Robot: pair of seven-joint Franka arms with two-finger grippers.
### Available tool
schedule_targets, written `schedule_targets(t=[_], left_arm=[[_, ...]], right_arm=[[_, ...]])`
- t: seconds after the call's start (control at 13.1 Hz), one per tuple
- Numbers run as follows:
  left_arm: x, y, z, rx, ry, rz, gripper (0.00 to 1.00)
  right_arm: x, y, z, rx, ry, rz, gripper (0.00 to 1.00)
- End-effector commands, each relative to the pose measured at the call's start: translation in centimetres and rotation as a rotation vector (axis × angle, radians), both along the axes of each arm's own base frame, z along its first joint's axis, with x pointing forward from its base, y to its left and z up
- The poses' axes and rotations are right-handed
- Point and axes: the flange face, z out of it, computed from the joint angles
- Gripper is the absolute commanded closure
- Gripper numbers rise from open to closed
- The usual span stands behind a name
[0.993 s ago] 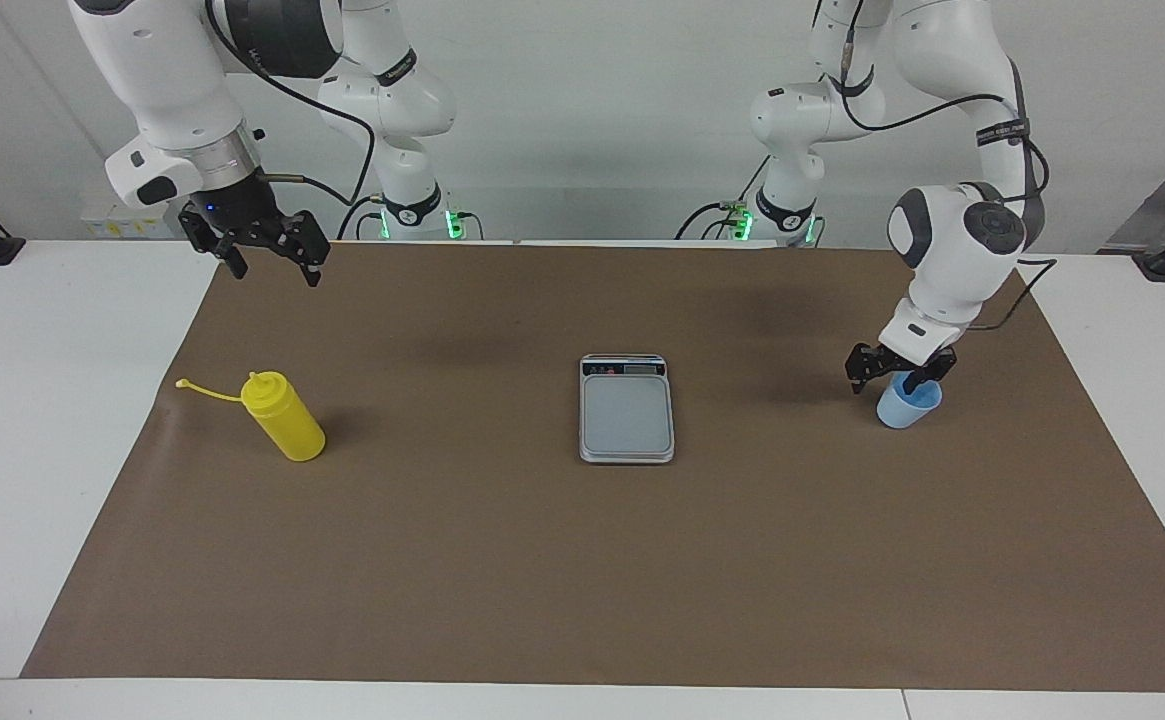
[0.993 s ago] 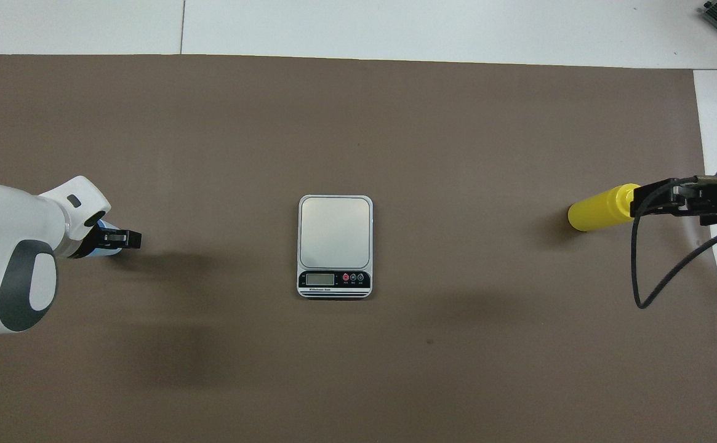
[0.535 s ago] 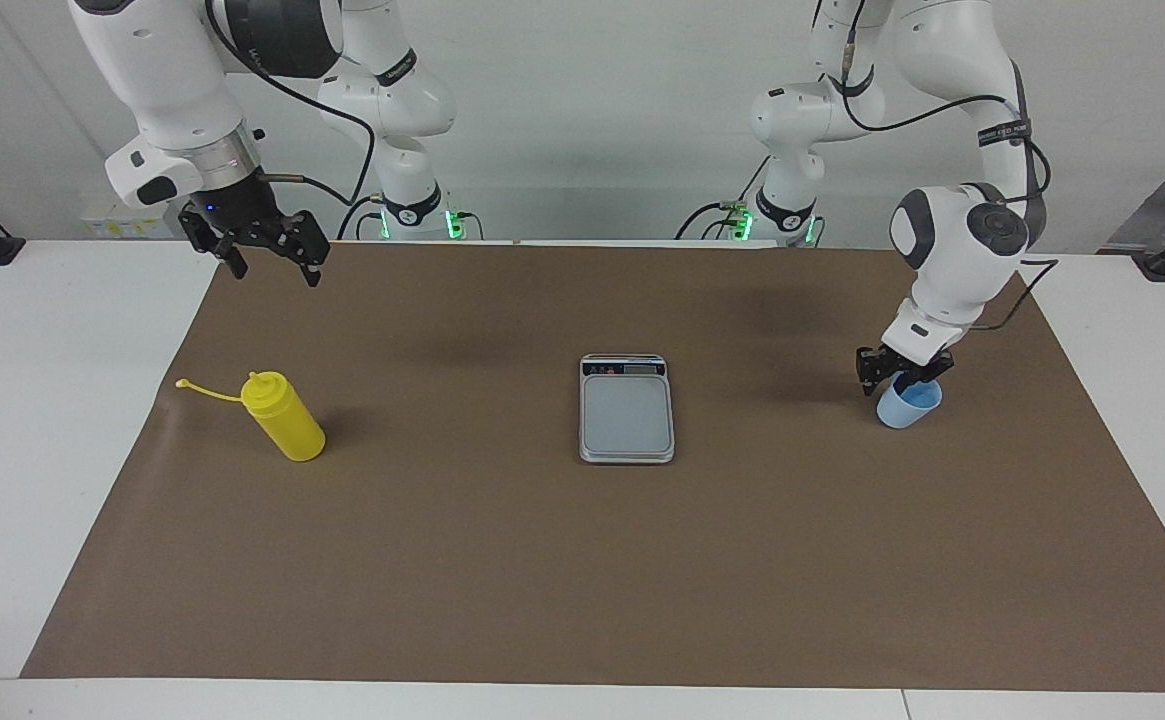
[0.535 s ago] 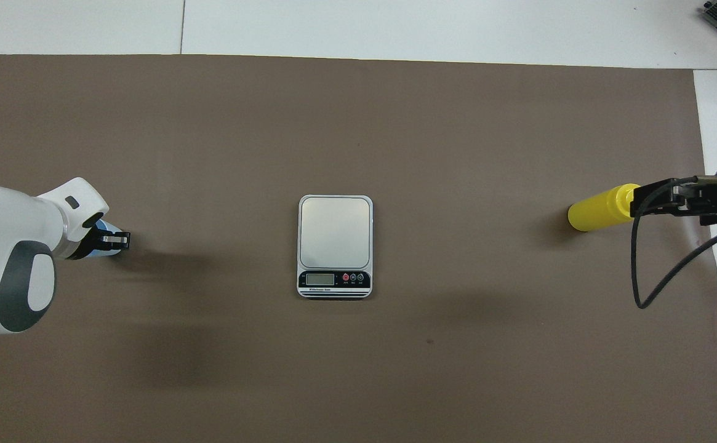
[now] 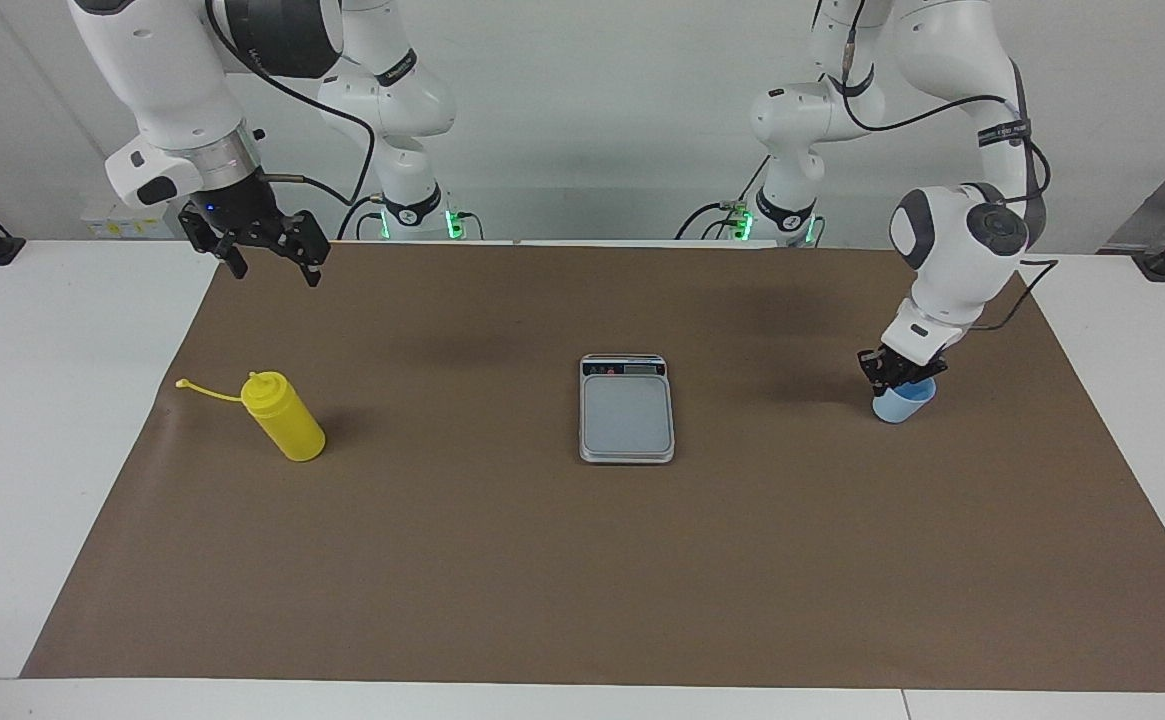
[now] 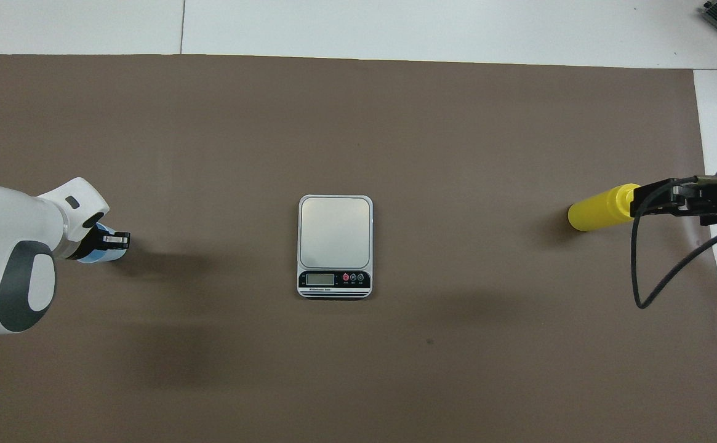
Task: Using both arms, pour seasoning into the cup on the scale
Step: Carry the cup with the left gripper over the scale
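In the facing view, the left gripper (image 5: pixel 899 375) is down at the rim of the cup (image 5: pixel 903 405), a small light blue tapered cup on the brown mat (image 5: pixel 582 560) toward the left arm's end of the tabletop (image 5: pixel 52 420); its jaws are together on the cup's rim. The right gripper (image 5: pixel 267 262) hangs in the air over the mat's edge nearest the robots, jaws apart and holding nothing. The seasoning (image 5: pixel 284 416), a bright yellow squeeze bottle with its cap strap sticking out sideways, stands toward the right arm's end. The scale (image 5: pixel 627 408), silver-grey with a grey plate, lies between them, its dark display strip nearest the robots.

In the overhead view, the left gripper (image 6: pixel 112 239) covers most of the cup (image 6: pixel 93 258). The right gripper (image 6: pixel 672 200) overlaps the seasoning's (image 6: pixel 595 208) top. The scale (image 6: pixel 335 246) sits mid-mat.
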Motion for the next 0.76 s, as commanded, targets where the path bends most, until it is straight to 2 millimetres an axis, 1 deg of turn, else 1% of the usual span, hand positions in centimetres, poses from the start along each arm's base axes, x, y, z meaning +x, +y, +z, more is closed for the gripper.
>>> schedule_targets(t=[0.0,0.15,0.23,0.31,0.38,0.69], left_arm=[[-0.1,-0.3,0.0,0.011,-0.02,-0.021,0.91],[0.5,-0.7,0.5,0.009,-0.027,-0.02,0.91],[0.8,-1.5,1.0,0.007,-0.035,-0.033,0.92],[1.0,-2.6,0.9,0.004,-0.032,-0.047,0.92],[1.2,-3.2,1.2,0.002,-0.034,-0.039,0.94],[1.4,-9.2,2.3,-0.012,-0.054,0.004,0.95]], right_arm=[[-0.6,-0.2,0.1,0.019,-0.005,0.012,0.0],[-0.6,-0.2,0.1,0.019,-0.006,0.012,0.0],[-0.6,-0.2,0.1,0.019,-0.005,0.012,0.0],[-0.6,-0.2,0.1,0.019,-0.006,0.012,0.0],[-0.6,-0.2,0.1,0.019,-0.006,0.012,0.0],[-0.6,-0.2,0.1,0.019,-0.006,0.012,0.0]])
